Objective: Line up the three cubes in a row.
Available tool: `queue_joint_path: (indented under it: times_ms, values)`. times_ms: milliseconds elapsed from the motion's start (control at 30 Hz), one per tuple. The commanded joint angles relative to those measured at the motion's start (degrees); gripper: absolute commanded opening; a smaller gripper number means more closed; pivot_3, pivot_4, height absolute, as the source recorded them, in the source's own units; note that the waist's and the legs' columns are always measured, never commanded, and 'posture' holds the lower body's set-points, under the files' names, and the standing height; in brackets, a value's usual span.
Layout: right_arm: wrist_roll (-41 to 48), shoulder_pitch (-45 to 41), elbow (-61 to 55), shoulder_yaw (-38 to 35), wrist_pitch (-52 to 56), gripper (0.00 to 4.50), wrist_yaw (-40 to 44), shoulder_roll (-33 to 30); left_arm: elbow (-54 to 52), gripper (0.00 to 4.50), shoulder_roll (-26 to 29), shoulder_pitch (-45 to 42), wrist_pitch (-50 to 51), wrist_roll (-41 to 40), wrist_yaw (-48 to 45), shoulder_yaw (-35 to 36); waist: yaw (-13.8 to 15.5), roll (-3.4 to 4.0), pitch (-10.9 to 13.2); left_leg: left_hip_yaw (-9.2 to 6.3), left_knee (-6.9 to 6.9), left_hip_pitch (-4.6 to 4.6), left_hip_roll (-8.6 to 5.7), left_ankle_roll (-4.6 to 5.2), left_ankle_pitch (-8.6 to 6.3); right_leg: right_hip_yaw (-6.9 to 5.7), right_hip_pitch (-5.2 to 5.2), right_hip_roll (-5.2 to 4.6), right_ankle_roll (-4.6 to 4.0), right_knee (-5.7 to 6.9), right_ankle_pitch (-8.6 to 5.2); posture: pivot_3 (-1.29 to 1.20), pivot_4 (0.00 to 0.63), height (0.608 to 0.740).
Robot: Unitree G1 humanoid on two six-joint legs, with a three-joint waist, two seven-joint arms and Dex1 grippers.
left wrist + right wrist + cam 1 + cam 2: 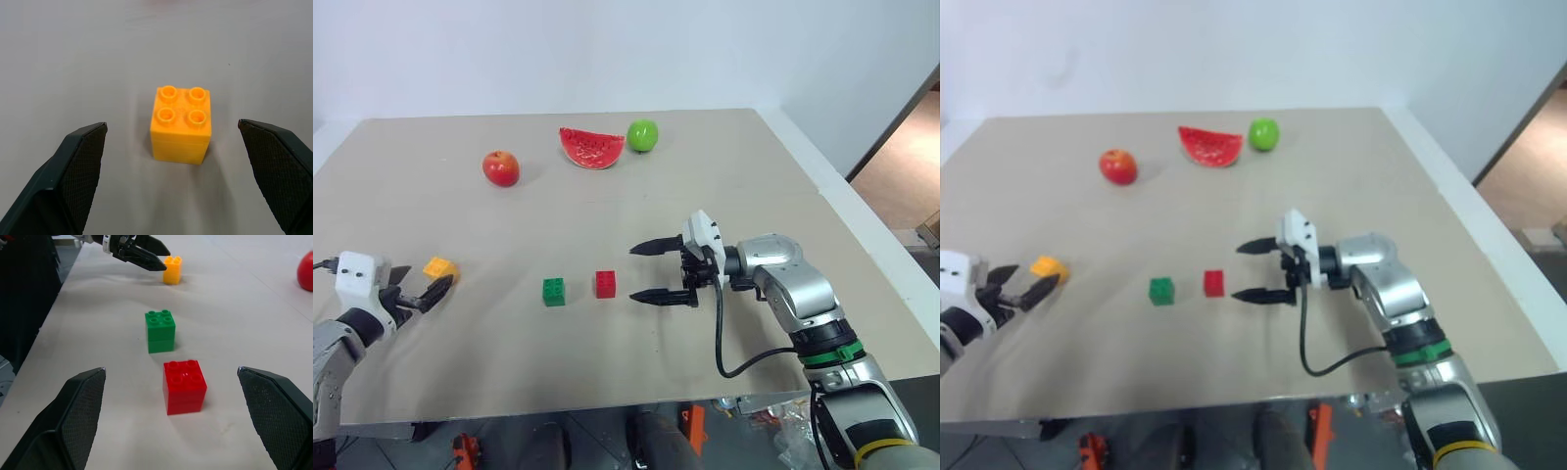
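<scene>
The red cube (605,284) and the green cube (553,291) stand side by side near the middle of the tan table (724,186), a small gap between them. Far to their left sits the orange-yellow cube (439,267), studs up. My left gripper (421,285) is open right beside it, and the cube (181,124) lies just ahead of the gap between its fingers, untouched. To the right of the red cube, my right gripper (649,271) points left at it and stands wide open, with the red cube (184,386) a short way ahead of its fingers.
At the table's far side lie a red apple (500,167), a watermelon slice (591,147) and a green apple (642,135). The table's front edge runs well below the cubes.
</scene>
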Motion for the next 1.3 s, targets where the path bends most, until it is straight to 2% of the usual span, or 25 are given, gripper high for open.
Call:
queue_joint_path:
  times_ms: [33,100,133,200,400,433,600,700,800,900,1067,1300]
  values:
    - [0.61,0.33,-2.82,-1.80,0.19,4.50,-0.67,-0.77,3.61,4.45,2.26,-2.17,-2.86,1.50,-2.38,-0.74,-0.01,0.00,0.00,0.00,-0.01,0.00,0.01,0.00,0.00,0.00,-0.01,0.01,0.00,0.00,0.00,0.00,0.150,0.740]
    - [0.60,0.56,-3.11,-1.91,0.27,4.50,-0.90,-0.93,6.04,4.45,2.91,-3.42,-3.75,2.17,-3.62,-1.69,-0.04,0.00,0.00,0.01,-0.01,0.02,0.01,0.00,0.00,0.00,0.00,0.01,-0.01,0.00,0.01,0.00,0.150,0.740]
    - [0.62,0.66,-3.25,-1.95,0.31,4.50,-1.02,-1.01,7.37,4.21,3.39,-4.28,-4.38,2.86,-4.16,-2.44,-0.04,0.00,0.00,0.02,-0.01,0.02,0.01,0.00,0.00,0.01,-0.01,0.01,-0.01,0.01,0.01,0.00,0.150,0.740]
    - [0.61,0.80,-3.46,-2.01,0.30,4.50,-1.25,-1.08,10.14,3.65,4.04,-6.05,-5.70,3.86,-5.35,-3.66,-0.01,0.00,0.00,0.03,-0.01,0.02,0.01,0.00,0.00,0.01,-0.01,0.01,-0.01,0.01,0.01,0.00,0.150,0.740]
    - [0.67,0.80,-3.85,-2.19,0.57,4.50,-1.61,-1.23,14.93,1.55,4.85,-9.36,-8.68,6.05,-8.17,-6.43,-0.01,0.00,0.00,0.08,-0.02,0.01,0.01,0.00,0.00,0.04,-0.01,-0.01,0.01,0.00,0.00,0.00,0.150,0.740]
    - [0.64,0.84,-3.86,-2.22,0.52,4.50,-1.66,-1.30,15.46,1.32,4.90,-9.75,-9.18,6.32,-8.48,-6.72,0.00,0.00,0.00,0.08,-0.03,0.01,0.01,0.00,0.00,0.03,-0.02,-0.01,0.01,0.00,0.00,0.00,0.150,0.740]
    - [0.77,1.06,-4.24,-2.27,0.58,4.50,-1.88,-1.58,14.37,1.34,4.90,-9.64,-9.84,6.82,-9.79,-7.62,0.01,0.00,0.00,0.07,-0.03,0.02,0.01,0.00,0.00,0.03,-0.01,-0.01,0.00,0.01,0.01,0.00,0.150,0.740]
    - [0.93,1.04,-4.29,-2.41,0.64,4.50,-1.97,-1.78,5.70,1.34,4.03,-6.72,-6.48,3.78,-11.75,-8.39,0.00,0.00,0.00,0.09,-0.03,0.00,0.00,0.00,0.00,0.04,-0.01,-0.05,0.03,0.00,0.01,0.00,0.150,0.740]
    - [0.97,0.77,-4.10,-2.50,0.70,4.50,-2.00,-1.90,-4.82,1.34,5.46,-1.11,-7.93,3.75,-17.85,-13.44,-0.02,0.00,0.01,0.13,-0.03,-0.03,-0.01,-0.04,-0.02,0.09,-0.03,-0.08,0.09,-0.02,-0.03,0.00,0.150,0.740]
    - [0.92,0.52,-4.00,-2.41,0.73,4.50,-2.06,-1.88,-8.13,1.34,7.90,0.21,-9.63,3.97,-24.17,-17.25,0.00,0.00,0.01,0.15,-0.04,-0.02,-0.03,-0.10,-0.06,0.13,-0.03,-0.10,0.12,-0.02,-0.10,0.00,0.150,0.740]
    - [0.84,0.09,-4.06,-2.51,0.78,4.50,-2.24,-1.95,-0.03,1.34,12.03,-5.04,-13.81,4.42,-34.49,-19.98,0.00,0.01,0.01,0.10,-0.05,0.06,0.02,-0.07,-0.04,0.08,-0.03,0.05,-0.03,0.02,-0.09,0.00,0.150,0.740]
    - [0.88,0.25,-5.10,-2.92,1.38,4.50,-2.96,-2.58,14.61,1.34,13.65,-15.35,-21.28,7.40,-43.81,-23.63,-0.01,0.02,0.02,0.14,-0.05,0.03,0.06,-0.05,-0.03,0.10,-0.05,0.10,-0.04,0.01,-0.06,0.00,0.150,0.740]
